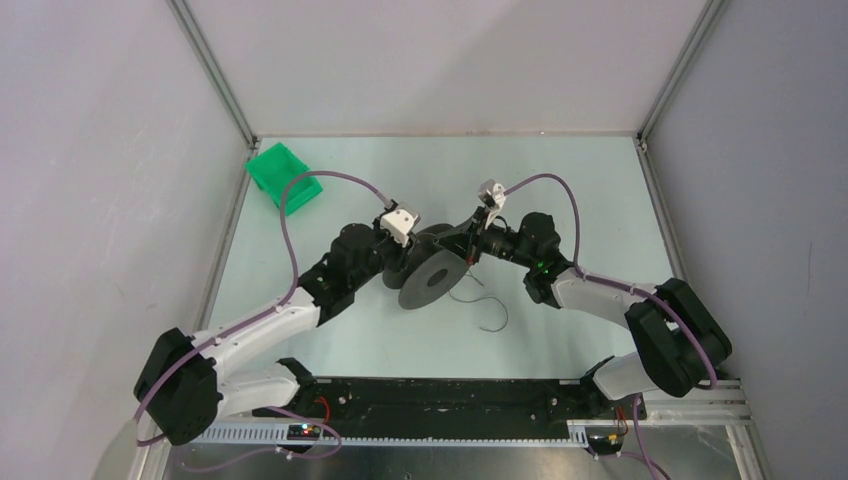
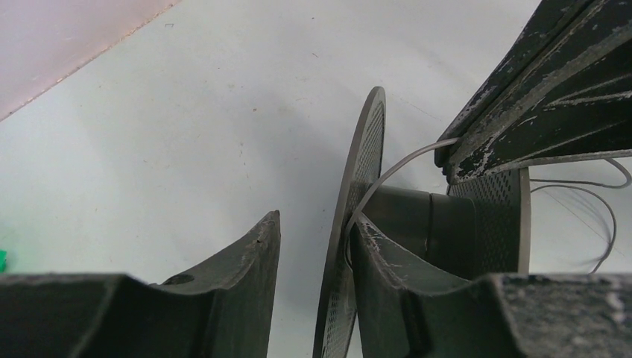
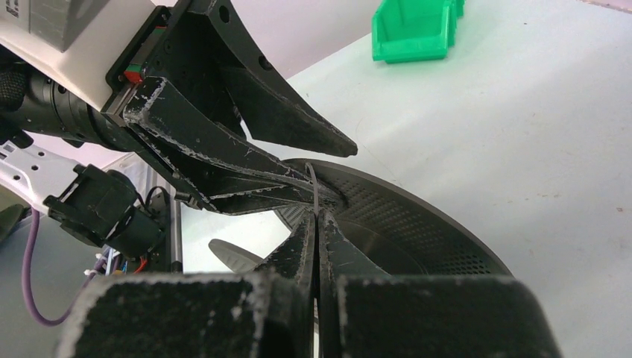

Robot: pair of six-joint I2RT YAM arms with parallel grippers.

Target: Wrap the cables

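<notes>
A black spool (image 1: pixel 432 280) with perforated flanges stands on edge at the table's middle. The thin cable (image 1: pixel 490 310) trails from it in loose curls on the table toward the front. My left gripper (image 1: pixel 424 248) is open and straddles one flange (image 2: pixel 365 171): the right finger lies inside against the hub, the left finger stands apart outside. My right gripper (image 3: pixel 316 218) is shut on the cable (image 3: pixel 314 186) just above the spool's hub (image 3: pixel 417 224), close to the left fingers (image 3: pixel 246 160). In the left wrist view the cable (image 2: pixel 402 164) runs from the hub up to the right gripper (image 2: pixel 536 112).
A green bin (image 1: pixel 285 175) sits at the table's back left corner, also in the right wrist view (image 3: pixel 414 30). Grey walls with metal frame posts enclose the table on three sides. A black rail (image 1: pixel 440 395) runs along the near edge between the arm bases.
</notes>
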